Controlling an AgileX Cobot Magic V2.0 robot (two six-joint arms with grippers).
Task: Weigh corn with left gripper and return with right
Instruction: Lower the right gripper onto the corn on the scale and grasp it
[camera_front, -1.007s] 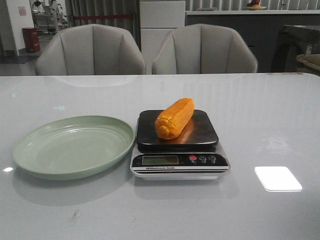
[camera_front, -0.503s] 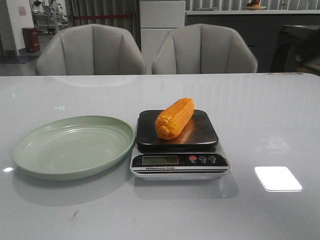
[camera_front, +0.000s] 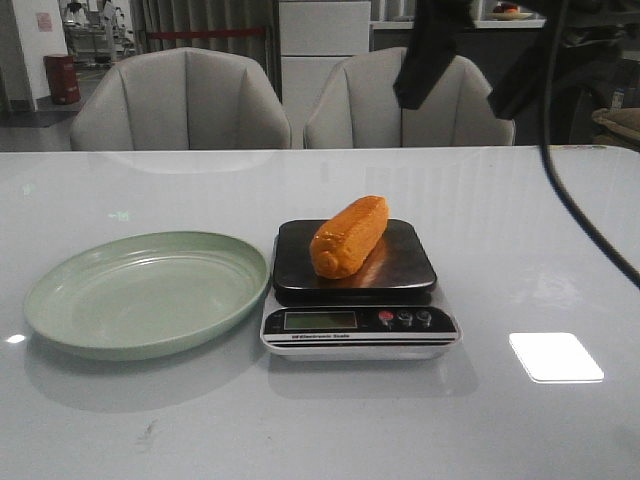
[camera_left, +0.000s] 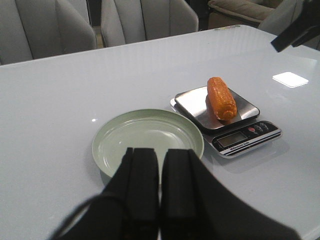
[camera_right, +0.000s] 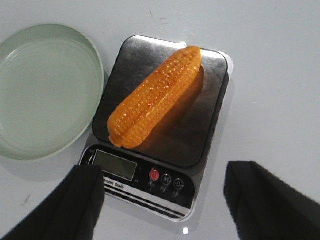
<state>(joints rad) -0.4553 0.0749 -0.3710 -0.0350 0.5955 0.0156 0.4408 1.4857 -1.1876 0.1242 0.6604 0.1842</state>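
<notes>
The orange-yellow corn (camera_front: 350, 236) lies on the dark pan of the kitchen scale (camera_front: 358, 330); it also shows in the left wrist view (camera_left: 220, 98) and the right wrist view (camera_right: 155, 97). The pale green plate (camera_front: 60, 310) is empty, left of the scale. My right gripper (camera_front: 470, 70) hangs high above and behind the scale, open and empty; in its wrist view (camera_right: 165, 195) its fingers (camera_right: 80, 200) stand wide apart over the scale's display end. My left gripper (camera_left: 160, 175) is shut and empty, above the table before the plate (camera_left: 107, 160).
Two grey chairs (camera_front: 180, 100) stand behind the table's far edge. A black cable (camera_front: 580, 215) hangs from the right arm over the right part of the table. A bright light reflection (camera_front: 556, 357) lies right of the scale.
The right gripper and its cable have come into the front view from the right, over the scale. The corn, scale and plate have not moved.
</notes>
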